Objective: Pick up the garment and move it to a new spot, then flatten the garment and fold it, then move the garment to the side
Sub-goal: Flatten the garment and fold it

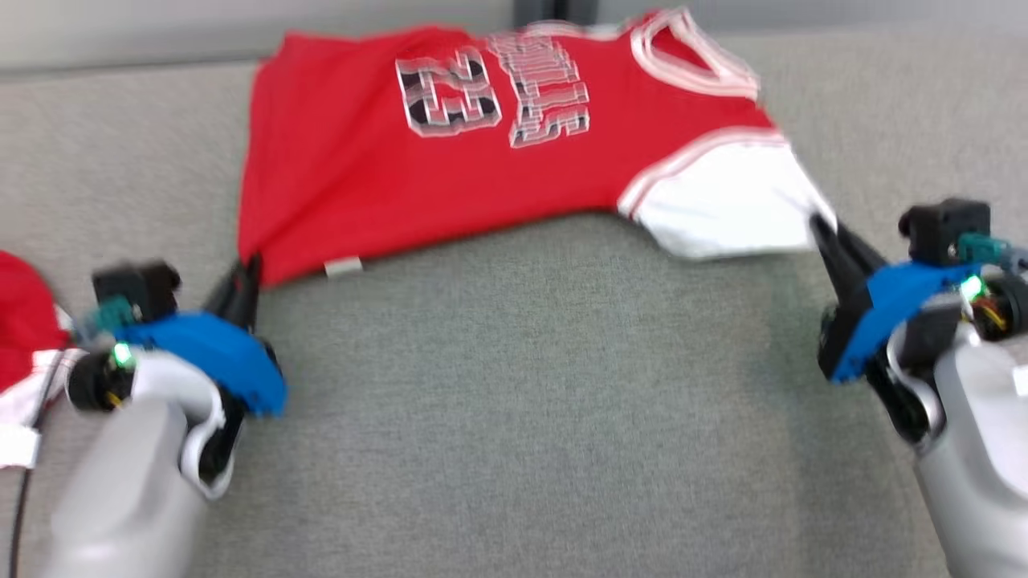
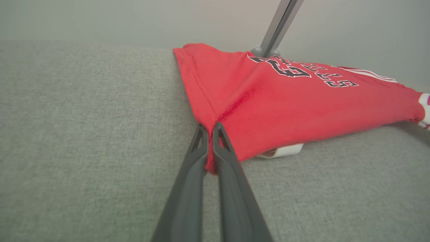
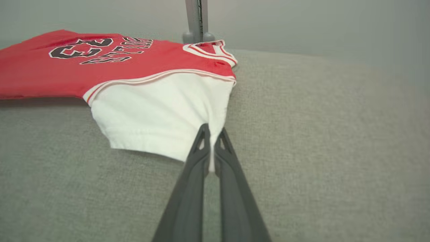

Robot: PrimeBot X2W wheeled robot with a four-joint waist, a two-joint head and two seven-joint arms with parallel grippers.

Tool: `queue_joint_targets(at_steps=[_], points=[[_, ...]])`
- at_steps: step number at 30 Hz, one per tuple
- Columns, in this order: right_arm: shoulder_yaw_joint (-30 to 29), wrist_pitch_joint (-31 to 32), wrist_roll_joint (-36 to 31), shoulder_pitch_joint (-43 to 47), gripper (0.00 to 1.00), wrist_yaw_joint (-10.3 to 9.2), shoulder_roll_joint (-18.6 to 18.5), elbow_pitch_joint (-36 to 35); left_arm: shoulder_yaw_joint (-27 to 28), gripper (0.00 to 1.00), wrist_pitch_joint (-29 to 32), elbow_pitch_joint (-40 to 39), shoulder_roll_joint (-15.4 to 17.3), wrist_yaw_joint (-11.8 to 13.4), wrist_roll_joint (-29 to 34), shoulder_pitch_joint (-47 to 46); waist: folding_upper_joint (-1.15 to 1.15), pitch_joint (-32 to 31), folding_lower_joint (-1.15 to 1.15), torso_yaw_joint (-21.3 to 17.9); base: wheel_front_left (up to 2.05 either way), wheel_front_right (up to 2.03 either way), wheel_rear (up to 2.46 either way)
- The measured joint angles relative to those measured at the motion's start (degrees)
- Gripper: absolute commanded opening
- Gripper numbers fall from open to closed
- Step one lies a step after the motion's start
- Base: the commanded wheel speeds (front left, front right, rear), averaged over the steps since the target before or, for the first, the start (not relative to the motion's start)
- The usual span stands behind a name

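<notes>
Both grips are on. Left gripper (image 2: 210,131) is clamped on the red hem corner of the garment (image 1: 450,152), with a sliver of red cloth showing between the fingers. Right gripper (image 3: 211,132) is pinched on the edge of the white sleeve (image 3: 158,114), cloth caught between the fingertips.

The jersey lies print-side up across the far part of the grey fabric surface (image 1: 522,385). Its near edge is raised and stretched between the two arms; its far edge is up by the metal post (image 3: 196,20). I read this as the flatten/drag step, fold not started.

Risks:
- Both bites are shallow, right at the fabric edge. More tension between the arms and one corner slips out. The sleeve side looks like the thinner bite.
- Grip points aren't matched: hem corner on one side, sleeve on the other. An even pull skews the body. A crease runs up from the left pinch.
- The near edge bows away from the robot between the pinches, so setting it down like that may tuck it under.
- A second red piece (image 1: 24,321) sits just beside the left arm, and a sideways sweep could snag it.
- Head view is blurred, so I can't tell whether the far edge lies flat or bunched.
</notes>
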Motion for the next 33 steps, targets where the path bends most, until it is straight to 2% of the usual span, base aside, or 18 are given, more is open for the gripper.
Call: queue_joint_targets(at_steps=[7, 12, 21, 25, 28, 33], points=[[-4.1, 13.9, 0.2, 15.0, 0.00, 0.02, -1.2, -11.7, -3.8, 0.00, 4.2, -2.6, 1.5, -0.3, 0.3, 8.9, 0.00, -7.2, 0.00, 1.2, 0.00, 0.00, 0.00], [-7.4, 24.4, 0.3, 26.3, 0.00, 0.01, -0.9, -24.1, -5.4, 0.00, 8.6, -7.3, 3.2, -0.1, 0.0, 14.0, 0.00, -10.4, -0.01, 1.5, 0.00, 0.00, 0.00], [-11.1, 40.5, 1.1, 41.8, 0.00, -0.01, 1.5, -43.5, -8.0, 0.00, 21.9, -22.4, 9.6, 1.6, -2.4, 24.0, 0.00, -11.9, 0.00, 1.5, 0.00, 0.00, 0.00], [-13.6, 44.7, 1.0, 45.8, 0.00, -0.01, 2.4, -50.3, -8.0, 0.00, 29.0, -32.0, 12.9, 3.1, -5.5, 27.8, 0.00, -11.7, 0.00, 1.7, 0.00, 0.00, 0.00], [-15.0, 45.3, 0.6, 46.3, 0.00, -0.01, 2.4, -54.4, -7.2, 0.00, 32.9, -38.9, 15.4, 4.5, -7.4, 29.2, 0.00, -11.3, 0.00, 1.7, 0.00, 0.00, 0.00], [-14.3, 44.9, 0.8, 42.0, 0.00, -0.02, 0.7, -55.6, -4.6, 0.00, 37.4, -45.4, 16.9, 6.2, -11.3, 28.2, 0.00, -10.2, 0.01, 1.1, 0.00, 0.00, 0.00]])
